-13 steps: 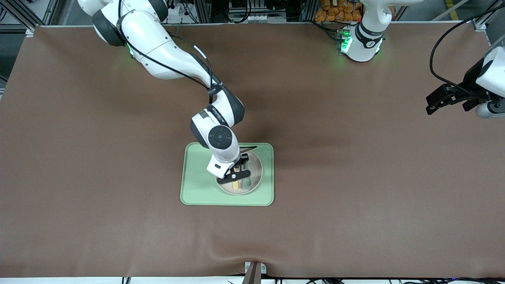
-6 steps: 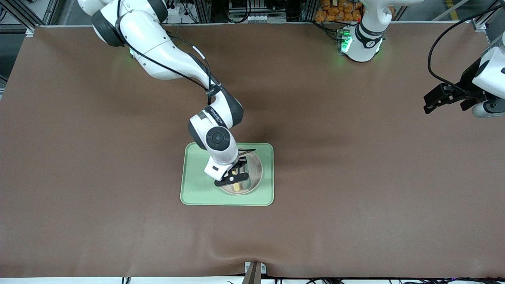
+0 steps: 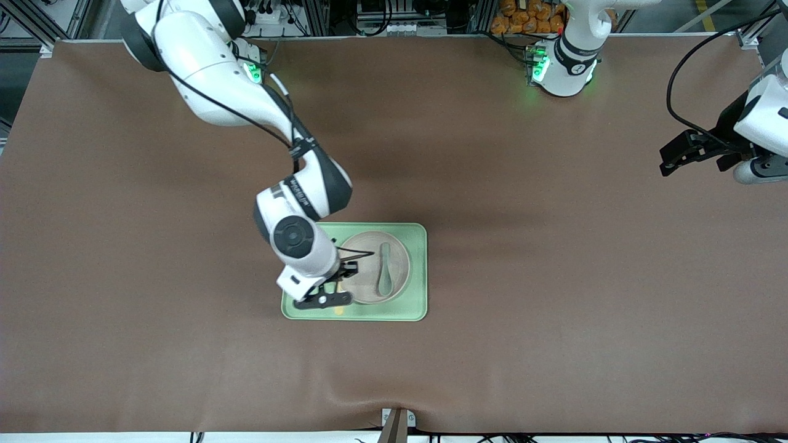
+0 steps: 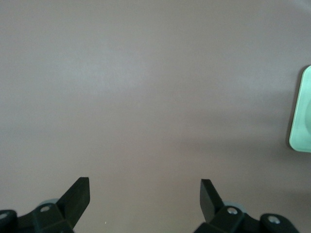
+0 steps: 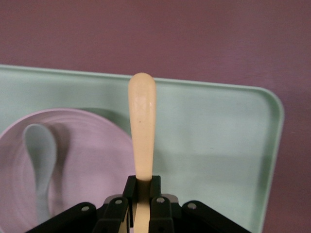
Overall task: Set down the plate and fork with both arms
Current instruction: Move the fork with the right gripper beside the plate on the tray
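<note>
The pale beige-pink plate (image 3: 398, 263) sits on the light-green tray (image 3: 418, 277). My right gripper (image 3: 332, 288) is shut on the pale-yellow fork (image 3: 338, 311). It holds the fork above the bare part of the tray, beside the plate toward the right arm's end. In the right wrist view the fork's handle (image 5: 142, 121) sticks out of the shut gripper (image 5: 143, 187) over the tray (image 5: 218, 145), next to the plate (image 5: 82, 155). My left gripper (image 3: 668, 161) is open and empty over bare table at the left arm's end, as the left wrist view (image 4: 145, 194) also shows.
A grey-green spoon (image 3: 385, 271) lies in the plate and also shows in the right wrist view (image 5: 41, 160). The tray's edge (image 4: 302, 116) shows in the left wrist view. Brown table cover surrounds the tray.
My right gripper has carried the fork from over the plate to over the tray's bare part toward the right arm's end, uncovering the spoon. The left arm has barely moved.
</note>
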Controlling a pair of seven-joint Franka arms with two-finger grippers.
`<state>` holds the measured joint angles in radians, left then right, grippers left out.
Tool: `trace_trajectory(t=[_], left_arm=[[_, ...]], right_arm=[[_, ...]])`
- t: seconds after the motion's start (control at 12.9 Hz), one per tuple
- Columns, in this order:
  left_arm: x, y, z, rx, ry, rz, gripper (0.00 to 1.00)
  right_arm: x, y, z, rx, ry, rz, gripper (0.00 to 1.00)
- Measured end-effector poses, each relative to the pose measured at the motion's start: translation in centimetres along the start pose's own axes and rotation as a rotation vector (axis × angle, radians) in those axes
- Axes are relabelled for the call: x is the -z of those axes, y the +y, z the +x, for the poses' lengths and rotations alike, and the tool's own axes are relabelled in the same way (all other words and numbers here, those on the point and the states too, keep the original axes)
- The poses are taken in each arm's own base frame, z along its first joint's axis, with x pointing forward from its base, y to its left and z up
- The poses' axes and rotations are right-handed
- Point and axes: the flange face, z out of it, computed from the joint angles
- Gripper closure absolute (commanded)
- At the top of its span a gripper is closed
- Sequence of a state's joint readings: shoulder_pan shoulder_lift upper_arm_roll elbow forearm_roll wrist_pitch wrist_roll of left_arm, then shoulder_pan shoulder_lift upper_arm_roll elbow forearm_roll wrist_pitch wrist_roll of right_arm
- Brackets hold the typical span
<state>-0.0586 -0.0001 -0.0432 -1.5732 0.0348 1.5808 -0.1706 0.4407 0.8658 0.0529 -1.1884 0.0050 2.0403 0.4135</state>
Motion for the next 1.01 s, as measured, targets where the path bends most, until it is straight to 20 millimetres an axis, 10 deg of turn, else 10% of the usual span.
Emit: trace_trajectory(t=[0.78,0.93,1.01], left_arm=[[-0.7,0.0,0.0,-0.015,-0.023,0.003,0.00],[-0.7,-0.1,0.0,-0.013,-0.023,0.003,0.00],[-0.7,-0.2,0.1,-0.011,-0.023,0.003,0.00]], right_arm=[[-5.7,4.8,-2.0,-0.042,-0.037,-0.018,0.94],[-6.3,4.9,-2.4,-0.041,-0.034,-0.017,0.69],[-6.7,5.0,-2.6,-0.042,-0.039,-0.019,0.27]])
